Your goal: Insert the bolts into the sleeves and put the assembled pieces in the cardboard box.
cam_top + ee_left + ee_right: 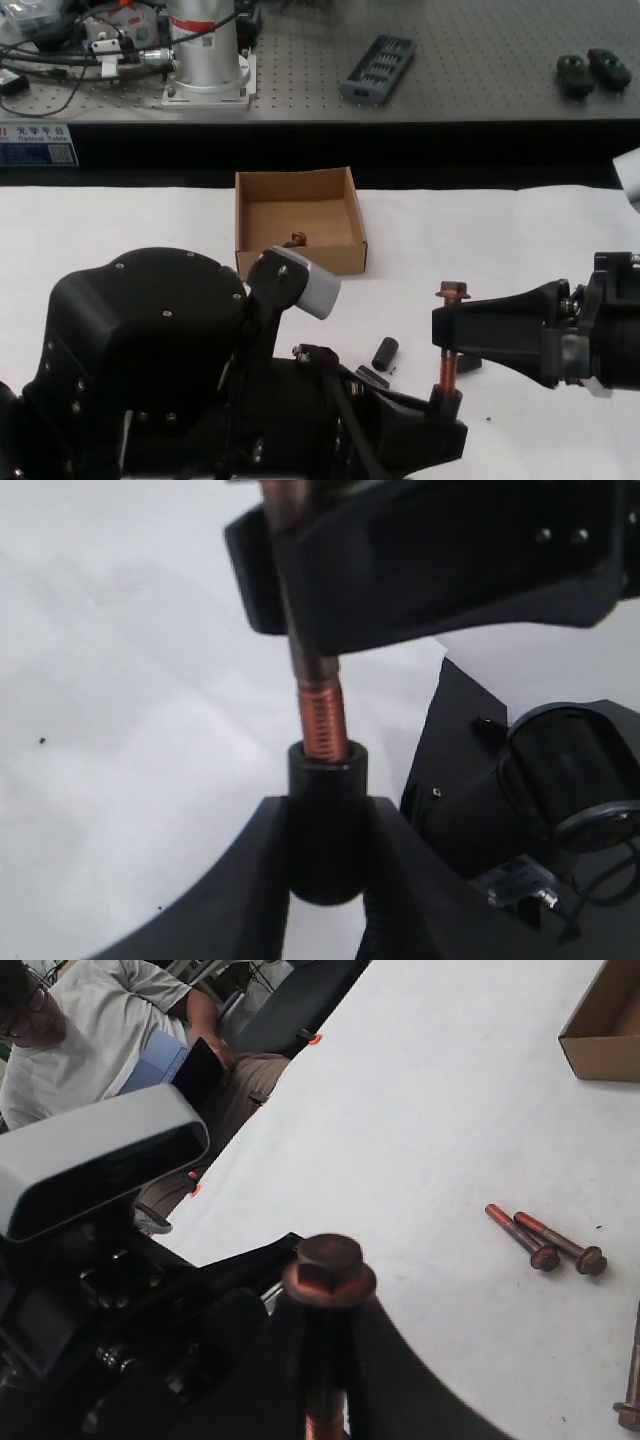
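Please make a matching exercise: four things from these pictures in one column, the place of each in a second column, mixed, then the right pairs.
Things
1. gripped bolt
2. gripped sleeve
3. loose sleeve
4. cardboard box

Places
A. free on the white sheet
B. between the fingers of the left gripper
C. open on the sheet, beyond both arms
D. upright in the right gripper, tip in a sleeve

Pairs: 1-D, 2-B, 3-A, 4-C.
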Available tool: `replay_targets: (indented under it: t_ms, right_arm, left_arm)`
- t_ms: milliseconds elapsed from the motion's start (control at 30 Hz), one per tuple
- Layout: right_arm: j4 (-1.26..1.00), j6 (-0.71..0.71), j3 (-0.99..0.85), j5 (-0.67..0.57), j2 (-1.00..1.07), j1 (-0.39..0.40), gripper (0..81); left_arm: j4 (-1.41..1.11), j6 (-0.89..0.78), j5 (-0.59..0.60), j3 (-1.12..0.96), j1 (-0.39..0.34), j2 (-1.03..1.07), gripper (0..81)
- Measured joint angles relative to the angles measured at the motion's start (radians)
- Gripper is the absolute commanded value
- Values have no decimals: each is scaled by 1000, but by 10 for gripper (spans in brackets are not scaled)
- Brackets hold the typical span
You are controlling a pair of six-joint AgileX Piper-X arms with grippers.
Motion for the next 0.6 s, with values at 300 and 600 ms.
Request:
replay_targets:
  t_ms: [300, 600]
  right_arm:
    - [27, -7, 0, 0, 0, -1, 43]
    - [20, -41, -6, -35, 0, -3, 438]
  left_arm:
    - [-59, -92, -59, -2, -2, 0, 4]
    - [-102, -144, -84, 0, -2, 0, 4]
